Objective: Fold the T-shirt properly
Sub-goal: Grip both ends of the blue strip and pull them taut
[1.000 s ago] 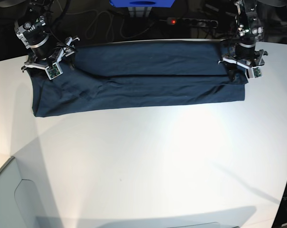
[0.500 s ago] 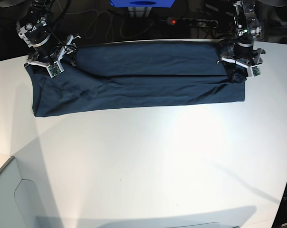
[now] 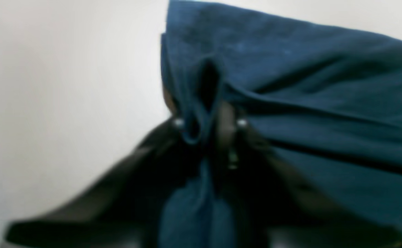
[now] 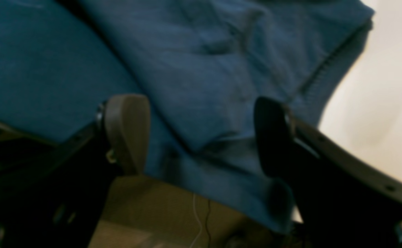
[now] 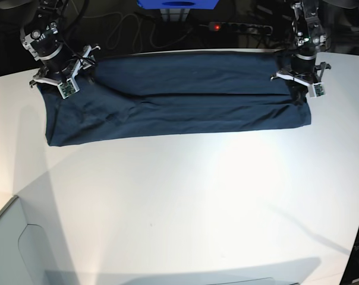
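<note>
The dark navy T-shirt (image 5: pixel 179 98) lies as a long folded band across the far part of the white table (image 5: pixel 185 202). My left gripper (image 5: pixel 301 85), at the right in the base view, is at the shirt's right end. In the left wrist view it (image 3: pixel 207 124) is shut on a pinched fold of the T-shirt (image 3: pixel 307 103). My right gripper (image 5: pixel 62 82) is at the shirt's left far corner. In the right wrist view it (image 4: pixel 201 134) is open, with the cloth (image 4: pixel 194 75) lying between its spread fingers (image 4: pixel 126 131).
Behind the table's far edge are a power strip with a red light (image 5: pixel 227 27), cables and a blue object (image 5: pixel 178 3). A pale grey panel (image 5: pixel 7 249) sits at the near left corner. The table's far edge runs close to my left gripper.
Both grippers have hardly moved. The shirt's near edge is about where it was, and its left end has shifted a little to the right.
</note>
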`<action>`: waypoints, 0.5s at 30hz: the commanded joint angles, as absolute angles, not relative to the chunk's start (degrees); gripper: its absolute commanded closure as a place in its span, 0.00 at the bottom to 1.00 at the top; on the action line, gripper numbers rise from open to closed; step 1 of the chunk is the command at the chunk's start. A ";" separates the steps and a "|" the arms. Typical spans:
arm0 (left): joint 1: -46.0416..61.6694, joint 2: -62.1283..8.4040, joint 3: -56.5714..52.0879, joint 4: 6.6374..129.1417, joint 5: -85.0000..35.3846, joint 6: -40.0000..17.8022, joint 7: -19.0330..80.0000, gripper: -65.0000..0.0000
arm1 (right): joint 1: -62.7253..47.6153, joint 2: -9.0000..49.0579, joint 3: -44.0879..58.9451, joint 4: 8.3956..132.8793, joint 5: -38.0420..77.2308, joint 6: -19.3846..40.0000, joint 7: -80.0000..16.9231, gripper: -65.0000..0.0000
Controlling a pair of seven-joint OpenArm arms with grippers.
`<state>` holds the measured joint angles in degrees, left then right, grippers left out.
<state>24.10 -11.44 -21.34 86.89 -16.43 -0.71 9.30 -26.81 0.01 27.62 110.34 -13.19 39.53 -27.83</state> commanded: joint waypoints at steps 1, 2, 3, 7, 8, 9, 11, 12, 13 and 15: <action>24.22 -12.00 -21.76 86.37 -15.87 -0.13 10.59 1.00 | -26.95 0.48 28.00 111.25 -12.35 40.00 -26.77 0.30; 24.13 -12.00 -21.85 85.67 -15.87 -0.13 10.59 1.00 | -26.95 0.48 28.00 111.25 -12.35 40.00 -26.77 0.30; 24.13 -12.00 -21.93 85.32 -15.87 -0.13 10.59 1.00 | -26.95 0.48 28.00 111.25 -12.35 40.00 -26.77 0.30; 24.13 -12.00 -21.93 86.37 -15.87 -0.13 10.51 1.00 | -26.95 0.48 28.00 111.25 -12.35 40.00 -26.68 0.30; 24.13 -12.00 -21.93 87.52 -15.87 -0.13 10.51 1.00 | -26.86 0.48 28.00 111.16 -12.35 40.00 -26.77 0.30; 24.40 -12.00 -21.93 88.84 -15.87 -0.04 10.51 1.00 | -26.77 0.48 28.00 111.16 -12.35 40.00 -26.77 0.30; 24.66 -12.00 -21.93 91.91 -15.87 -0.04 10.51 1.00 | -25.80 0.48 28.00 111.08 -12.35 40.00 -26.86 0.30; 24.75 -11.91 -21.93 93.49 -15.87 0.04 10.59 1.00 | -25.80 0.48 28.00 110.46 -12.35 40.00 -26.86 0.30; 24.84 -11.74 -21.93 94.55 -15.87 0.04 10.59 1.00 | -25.71 0.48 28.09 109.85 -12.35 40.00 -26.77 0.30; 24.84 -11.03 -21.93 96.48 -15.60 0.04 10.68 1.00 | -24.13 0.66 28.09 108.35 -12.35 40.00 -26.77 0.30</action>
